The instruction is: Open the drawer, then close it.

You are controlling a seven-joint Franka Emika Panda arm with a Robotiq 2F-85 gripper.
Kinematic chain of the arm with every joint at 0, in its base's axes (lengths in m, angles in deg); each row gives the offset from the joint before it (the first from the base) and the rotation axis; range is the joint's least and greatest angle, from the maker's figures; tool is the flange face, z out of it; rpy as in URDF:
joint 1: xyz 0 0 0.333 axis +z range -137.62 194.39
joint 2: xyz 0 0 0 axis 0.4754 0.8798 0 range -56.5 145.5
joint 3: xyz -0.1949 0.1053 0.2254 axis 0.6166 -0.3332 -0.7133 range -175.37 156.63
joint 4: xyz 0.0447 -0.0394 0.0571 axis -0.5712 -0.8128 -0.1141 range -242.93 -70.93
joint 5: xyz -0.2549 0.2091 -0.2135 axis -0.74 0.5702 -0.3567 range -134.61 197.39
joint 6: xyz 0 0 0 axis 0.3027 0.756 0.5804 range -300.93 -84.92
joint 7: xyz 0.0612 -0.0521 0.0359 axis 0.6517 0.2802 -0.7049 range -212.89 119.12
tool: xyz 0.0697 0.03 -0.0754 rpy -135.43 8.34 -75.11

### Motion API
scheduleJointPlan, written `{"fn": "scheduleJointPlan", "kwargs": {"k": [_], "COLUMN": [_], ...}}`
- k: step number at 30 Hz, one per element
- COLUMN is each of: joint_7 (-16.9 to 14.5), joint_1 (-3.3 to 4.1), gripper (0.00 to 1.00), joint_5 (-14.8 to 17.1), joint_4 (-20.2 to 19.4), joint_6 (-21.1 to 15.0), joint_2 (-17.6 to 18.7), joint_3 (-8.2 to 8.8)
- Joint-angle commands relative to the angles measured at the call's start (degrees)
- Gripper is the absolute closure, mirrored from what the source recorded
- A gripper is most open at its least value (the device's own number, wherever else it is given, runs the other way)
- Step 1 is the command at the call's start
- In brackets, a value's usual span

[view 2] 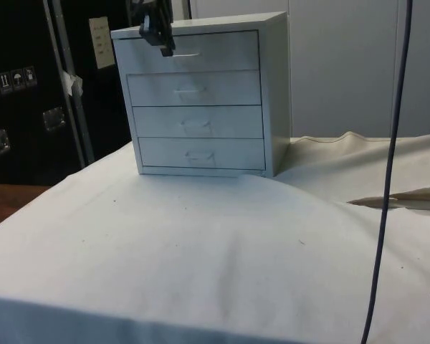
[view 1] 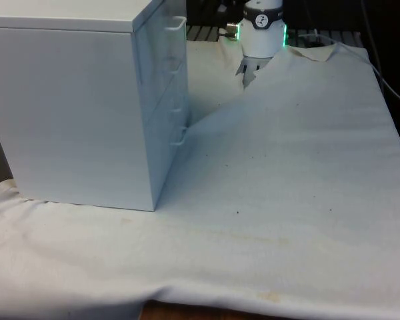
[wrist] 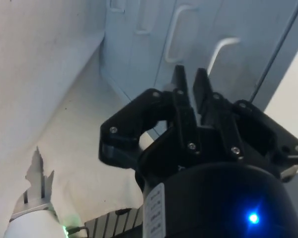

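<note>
A white chest of drawers [view 2: 201,100] stands on the cloth, and its several drawers all sit flush with the front. In the front view the chest [view 1: 73,100] turns its side to the camera, with the handles [view 1: 178,27] along its right edge. My black gripper [view 2: 163,47] hangs in front of the top drawer [view 2: 215,51], near that drawer's left end and a little left of its handle [view 2: 186,54]. In the wrist view the gripper [wrist: 189,74] points at the drawer front, short of the curved top handle [wrist: 223,49]. Its fingers [wrist: 180,87] stand close together, with nothing between them.
A white cloth [view 2: 201,244] covers the table, with a raised fold [view 2: 401,197] at the side view's right. A dark cable [view 2: 390,179] hangs down in front of that fold. Metal posts [view 2: 68,79] stand left of the chest.
</note>
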Motion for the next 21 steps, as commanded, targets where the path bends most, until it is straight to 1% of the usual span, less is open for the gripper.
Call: {"fn": "scheduleJointPlan", "kwargs": {"k": [1, 6, 7, 8, 9, 13, 14, 15, 16, 17, 21], "joint_7": [-0.1, -0.2, -0.1, -0.2, -0.2, -0.2, -0.3, -0.4, -0.1, -0.7, -1.3], "joint_1": [0.17, 0.17, 0.06, 0.17, 0.17, 0.11, -0.06, -0.23, 0.00, -0.46, -0.74], "gripper": [0.81, 0.56, 0.50, 0.50, 0.40, 0.19, 0.12, 0.07, 0.02, 0.00, 0.00], "joint_5": [-0.3, -0.2, 0.0, -0.2, -0.2, -0.2, -0.2, -0.2, 0.0, -0.2, 0.0], "joint_4": [0.1, 0.2, 0.2, 0.2, 0.3, 0.3, 0.1, 0.0, 0.3, -0.2, -0.9], "joint_6": [0.3, 0.5, 0.1, 0.5, 0.5, 0.5, 0.2, -0.1, 0.3, -0.4, -1.5], "joint_2": [-0.2, -0.2, 0.0, -0.2, -0.2, -0.2, 0.0, 0.2, 0.1, 0.6, 1.4], "joint_3": [0.06, 0.06, 0.00, 0.06, 0.06, 0.06, 0.11, 0.17, 0.06, 0.40, 1.15]}}
